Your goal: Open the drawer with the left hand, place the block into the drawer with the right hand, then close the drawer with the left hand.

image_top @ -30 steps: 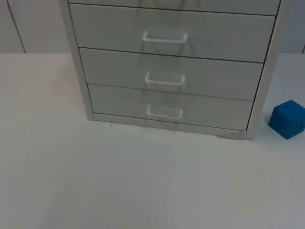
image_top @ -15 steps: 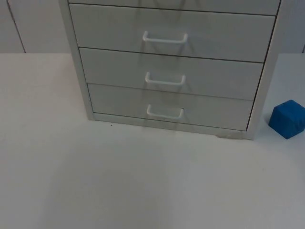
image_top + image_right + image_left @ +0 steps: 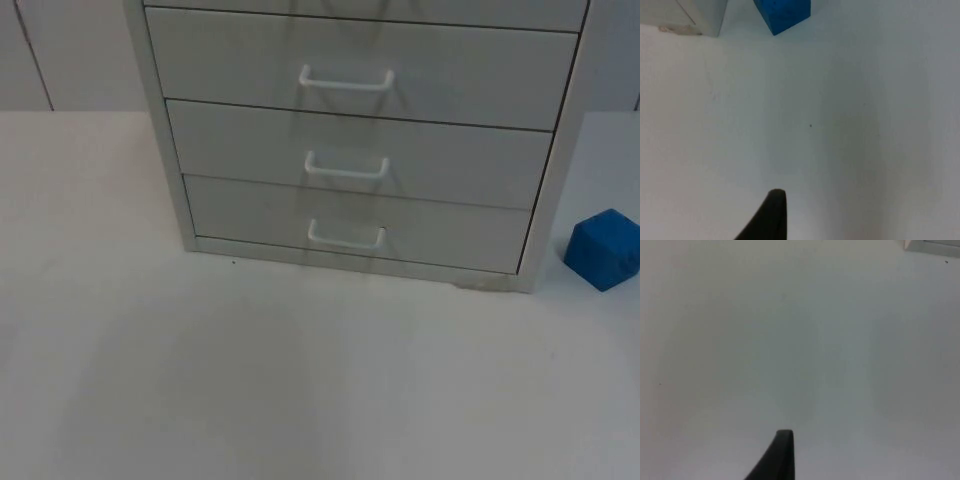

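Note:
A white drawer cabinet (image 3: 160,150) stands at the back of the table with all its drawers shut. The bottom drawer (image 3: 250,215) carries a white handle (image 3: 346,238), and at least three more drawers sit above it. A blue block (image 3: 604,250) rests on the table just right of the cabinet. My left gripper (image 3: 782,455) hovers over bare table, with the cabinet's base corner (image 3: 935,245) far ahead. My right gripper (image 3: 771,215) hangs over bare table too, well short of the blue block (image 3: 782,12) and the cabinet's corner (image 3: 685,15). Neither gripper holds anything.
The white table top (image 3: 300,380) spreads wide in front of the cabinet. A grey partition wall (image 3: 70,50) stands behind it. A small scuff (image 3: 480,284) marks the table at the cabinet's right foot.

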Tool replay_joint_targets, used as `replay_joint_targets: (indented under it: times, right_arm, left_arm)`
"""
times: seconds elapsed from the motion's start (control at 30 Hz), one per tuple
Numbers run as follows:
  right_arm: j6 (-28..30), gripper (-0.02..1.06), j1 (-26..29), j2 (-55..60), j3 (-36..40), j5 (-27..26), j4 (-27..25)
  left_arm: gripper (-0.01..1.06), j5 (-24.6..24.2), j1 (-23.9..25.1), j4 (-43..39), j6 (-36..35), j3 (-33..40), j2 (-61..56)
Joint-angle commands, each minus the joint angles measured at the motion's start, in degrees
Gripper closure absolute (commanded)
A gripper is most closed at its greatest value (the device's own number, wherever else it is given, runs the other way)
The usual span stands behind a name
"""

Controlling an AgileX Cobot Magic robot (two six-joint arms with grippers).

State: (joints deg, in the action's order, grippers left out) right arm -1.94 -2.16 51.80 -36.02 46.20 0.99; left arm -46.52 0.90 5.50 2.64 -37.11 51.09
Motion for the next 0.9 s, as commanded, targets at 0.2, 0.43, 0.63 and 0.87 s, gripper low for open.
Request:
replay_joint_targets:
  times: [0.2, 0.43, 0.63, 0.87]
  right_arm:
    - [0.3, -0.01, 0.2, 0.0, -0.2, -0.6, 0.3]
    - [0.3, -0.01, 0.2, 0.0, -0.2, -0.9, 0.3]
    - [0.3, -0.01, 0.2, 0.0, -0.2, -1.1, 0.3]
    - [0.3, -0.01, 0.2, 0.0, -0.2, -1.7, 0.3]
  left_arm:
    - [0.02, 2.4, -0.1, 3.5, 3.6, -0.3, 0.3]
    - [0.38, 3.6, -0.1, 14.6, 14.8, -0.3, 0.8]
    - [0.53, 3.9, -0.3, 21.9, 23.1, -0.3, 3.3]
    - [0.46, 4.1, -8.2, 28.3, 32.4, -0.3, 14.5]
